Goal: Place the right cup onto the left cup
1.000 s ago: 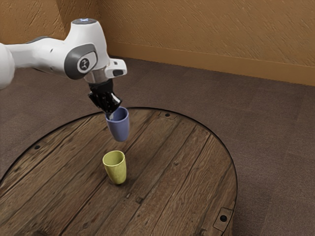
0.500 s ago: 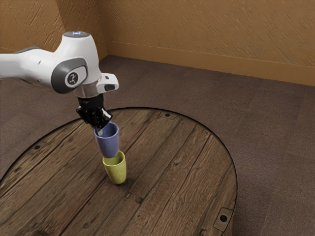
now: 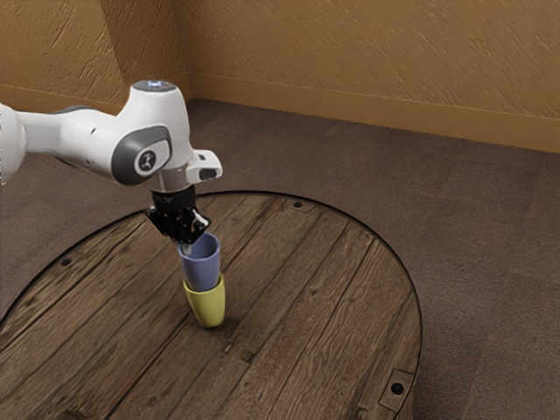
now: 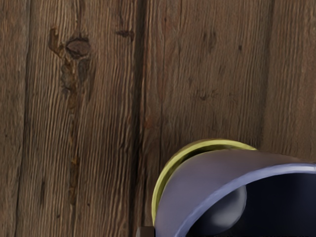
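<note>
Blue cup (image 3: 203, 273), roughly upright, with lower end inside the mouth of the yellow cup (image 3: 206, 308) on the wooden tabletop (image 3: 306, 306); rim wall clamped in the pincer (image 3: 185, 248). Probably light, stiff and smooth, with some risk of slip or swivel under so off-centre a hold. Best grasped by the rim wall, from inside and outside, with moderate pressure.

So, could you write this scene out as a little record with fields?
blue cup: lower part in the mouth of the yellow cup
yellow cup: upright on the table
claw: gripping the blue cup at its rim
table: round, wooden planks
arm: white and grey, reaching in from the exterior view's left
</note>
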Controlling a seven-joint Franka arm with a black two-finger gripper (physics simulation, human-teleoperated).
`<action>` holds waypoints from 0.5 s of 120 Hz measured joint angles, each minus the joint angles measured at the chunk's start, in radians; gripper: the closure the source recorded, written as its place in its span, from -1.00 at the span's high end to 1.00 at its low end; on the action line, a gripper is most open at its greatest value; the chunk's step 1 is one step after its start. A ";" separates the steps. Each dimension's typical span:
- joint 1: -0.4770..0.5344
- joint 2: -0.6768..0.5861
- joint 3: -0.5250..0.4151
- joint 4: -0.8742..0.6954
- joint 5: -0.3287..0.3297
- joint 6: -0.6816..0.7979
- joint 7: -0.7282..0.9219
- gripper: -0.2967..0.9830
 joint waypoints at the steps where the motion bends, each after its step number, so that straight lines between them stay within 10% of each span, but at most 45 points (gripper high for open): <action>1: 0.000 0.002 0.000 0.000 0.000 0.001 0.000 -0.55; 27: 0.004 0.011 0.000 0.009 -0.002 0.014 -0.009 0.11; 60: -0.009 0.002 -0.005 0.293 0.004 -0.191 0.021 0.42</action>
